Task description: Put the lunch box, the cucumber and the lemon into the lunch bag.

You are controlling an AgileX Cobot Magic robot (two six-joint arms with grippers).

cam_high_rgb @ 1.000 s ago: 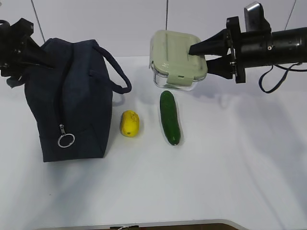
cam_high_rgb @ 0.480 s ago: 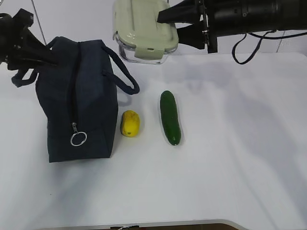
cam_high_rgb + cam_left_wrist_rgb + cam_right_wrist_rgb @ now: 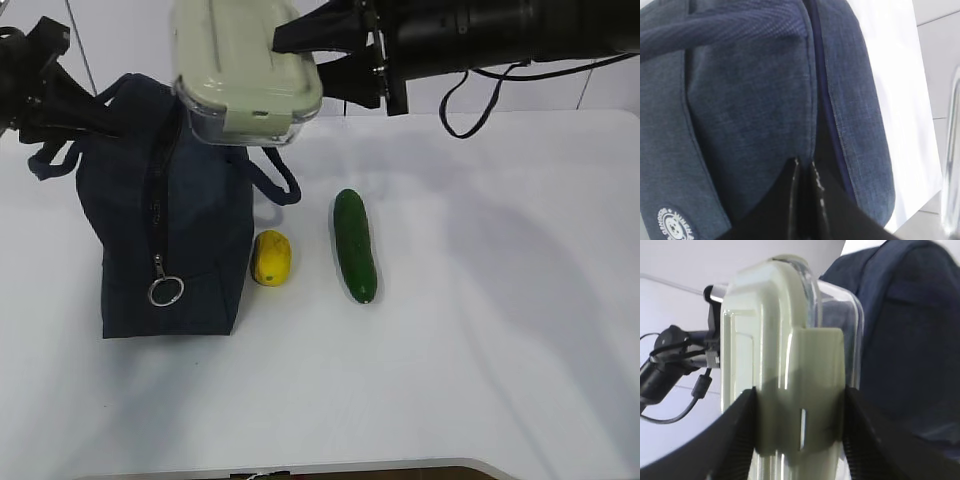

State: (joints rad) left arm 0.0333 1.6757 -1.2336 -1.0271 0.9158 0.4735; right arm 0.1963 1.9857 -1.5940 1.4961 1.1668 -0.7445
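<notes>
**Lunch box held aloft over the bag**

The right gripper (image 3: 318, 62) is clamping the lunch box (image 3: 246, 72) by one long side, its fingers (image 3: 737, 440) pressing on the lid side and the glass side, and is holding it in the air above the top of the lunch bag (image 3: 170, 230), lid up and tilting slightly. The bag is sitting on the white table (image 3: 480, 330), its zipper running down the facing end with the ring pull (image 3: 165, 291) hanging low. The left gripper (image 3: 805, 172) is gripping the bag at its far upper end (the wrist view shows its two dark fingertips nearly together, pinching the navy fabric beside the zipper seam). The lemon (image 3: 270, 257) is lying on the table just beside the bag's right side, and the cucumber (image 3: 354, 245) is lying lengthwise a little further right, apart from the lemon.
</notes>
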